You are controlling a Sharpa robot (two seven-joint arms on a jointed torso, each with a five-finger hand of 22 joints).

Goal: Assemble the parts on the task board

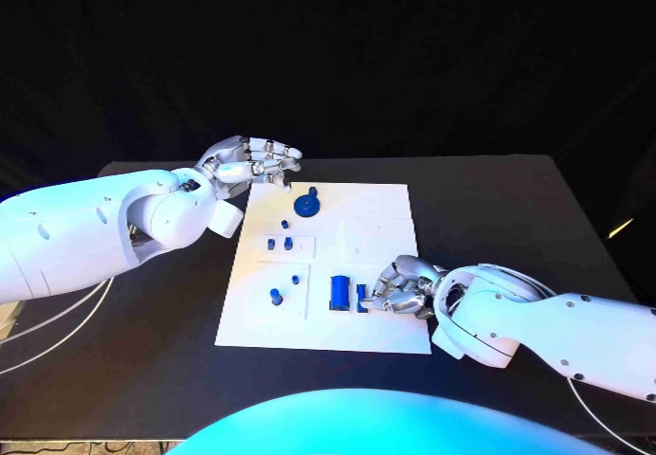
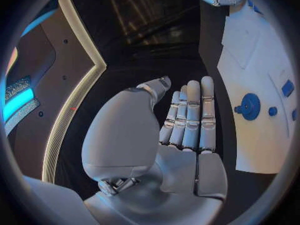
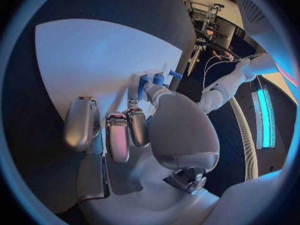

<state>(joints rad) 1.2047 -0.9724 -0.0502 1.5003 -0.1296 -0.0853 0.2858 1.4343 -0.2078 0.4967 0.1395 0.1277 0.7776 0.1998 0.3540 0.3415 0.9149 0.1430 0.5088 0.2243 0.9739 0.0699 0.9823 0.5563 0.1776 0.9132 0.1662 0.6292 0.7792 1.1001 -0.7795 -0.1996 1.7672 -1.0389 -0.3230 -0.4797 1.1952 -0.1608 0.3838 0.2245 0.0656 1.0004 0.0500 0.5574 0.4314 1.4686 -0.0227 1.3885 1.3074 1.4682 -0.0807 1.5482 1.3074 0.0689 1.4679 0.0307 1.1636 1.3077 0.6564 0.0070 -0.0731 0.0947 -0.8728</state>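
A: Right robot hand (image 1: 401, 285) first. Lower right of the head view, at the near right part of the task board (image 1: 376, 227). Fingers curled, fingertips at the slim blue bar only. Whether it actually grips it, I cannot tell; the right wrist view shows fingertips (image 3: 139, 85) among blue pieces, contact unclear.

B: And the left robot hand (image 1: 253, 159)?

A: Upper left of centre in the head view, at the board's far left corner. Holding nothing. In the left wrist view the fingers (image 2: 190, 112) lie straight, side by side, palm bare.

B: Parts on the board?

A: Blue gear (image 1: 309, 203) near the top edge, just right of the left robot hand. Below it a single small peg (image 1: 286, 225), then a pair of small pegs (image 1: 279, 244) in a pale recessed square. Lower left, two more small blue pieces (image 1: 283, 289). The bars stand at lower middle, the slim one at the right robot hand's fingertips.

B: Progress?

A: Judging by the layout, some way in: several pieces look seated, though I can't confirm which are final. The square recess (image 1: 374, 237) right of centre looks unfilled. The bars seem the step in hand. The black worktop (image 1: 506, 209) round the board carries no parts I can see.
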